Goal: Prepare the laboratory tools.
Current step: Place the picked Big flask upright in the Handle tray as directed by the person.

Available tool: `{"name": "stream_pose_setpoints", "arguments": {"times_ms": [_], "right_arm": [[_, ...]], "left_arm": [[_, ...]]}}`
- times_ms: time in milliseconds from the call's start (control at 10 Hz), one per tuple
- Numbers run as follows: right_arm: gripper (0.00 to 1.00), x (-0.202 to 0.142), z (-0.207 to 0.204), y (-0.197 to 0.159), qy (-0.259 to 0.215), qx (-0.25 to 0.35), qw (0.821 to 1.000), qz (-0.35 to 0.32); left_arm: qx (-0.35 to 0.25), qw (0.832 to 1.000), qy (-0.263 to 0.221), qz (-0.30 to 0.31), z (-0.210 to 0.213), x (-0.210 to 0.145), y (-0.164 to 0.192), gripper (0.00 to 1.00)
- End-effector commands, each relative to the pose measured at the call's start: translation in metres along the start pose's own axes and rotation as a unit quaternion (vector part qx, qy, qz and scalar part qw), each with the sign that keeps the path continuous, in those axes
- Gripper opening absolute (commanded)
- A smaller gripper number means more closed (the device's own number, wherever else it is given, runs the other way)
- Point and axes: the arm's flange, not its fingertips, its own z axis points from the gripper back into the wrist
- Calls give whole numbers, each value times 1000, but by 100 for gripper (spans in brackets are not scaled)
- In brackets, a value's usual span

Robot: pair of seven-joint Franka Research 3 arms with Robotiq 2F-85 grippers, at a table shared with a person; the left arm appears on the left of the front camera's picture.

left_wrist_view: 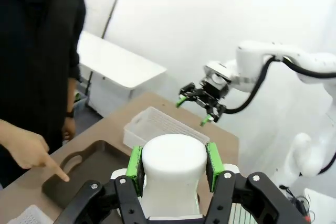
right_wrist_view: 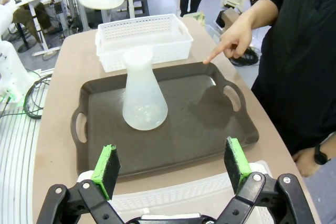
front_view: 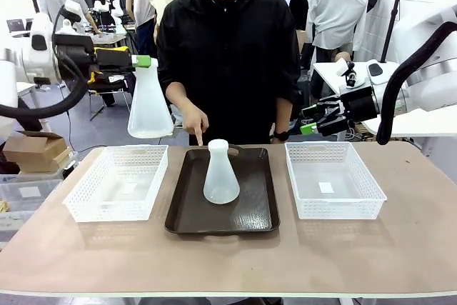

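The left end effector (front_view: 145, 61) is clenched on the neck of one flask (front_view: 149, 105), holding it above the left basket (front_view: 118, 182). The second flask (front_view: 221, 173) stands on the tray (front_view: 246, 216), apparently next. The right end effector (front_view: 308, 119) hangs released over the right basket (front_view: 333, 180).

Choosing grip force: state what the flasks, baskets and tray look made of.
Flasks: translucent whitish, matte, likely plastic; frosted glass possible.
Baskets: white plastic, moulded mesh walls.
Tray: dark brown, smooth, slightly glossy, probably plastic; moulded handle cutouts.

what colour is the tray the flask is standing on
Dark brown; the tray under the standing flask shows best in the right wrist view.
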Motion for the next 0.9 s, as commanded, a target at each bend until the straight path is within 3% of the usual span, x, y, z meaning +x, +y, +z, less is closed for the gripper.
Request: {"name": "stream_pose_setpoints", "arguments": {"times_ms": [0, 200, 300, 400, 700, 800], "right_arm": [[100, 0, 0, 1, 2, 1, 1000, 1], [100, 0, 0, 1, 2, 1, 1000, 1], [100, 0, 0, 1, 2, 1, 1000, 1], [100, 0, 0, 1, 2, 1, 1000, 1], [100, 0, 0, 1, 2, 1, 1000, 1], [100, 0, 0, 1, 2, 1, 1000, 1]], "left_arm": [[-38, 999, 18, -29, 0, -24, -2, 0], [-18, 999, 10, -45, -8, -32, -9, 0], [27, 998, 37, 48, -6, -29, 2, 0], [-34, 999, 25, -30, -9, -33, -5, 0], [-18, 999, 31, -11, -9, -36, -2, 0], [-40, 997, 18, -55, -19, -47, -10, 0]]}}
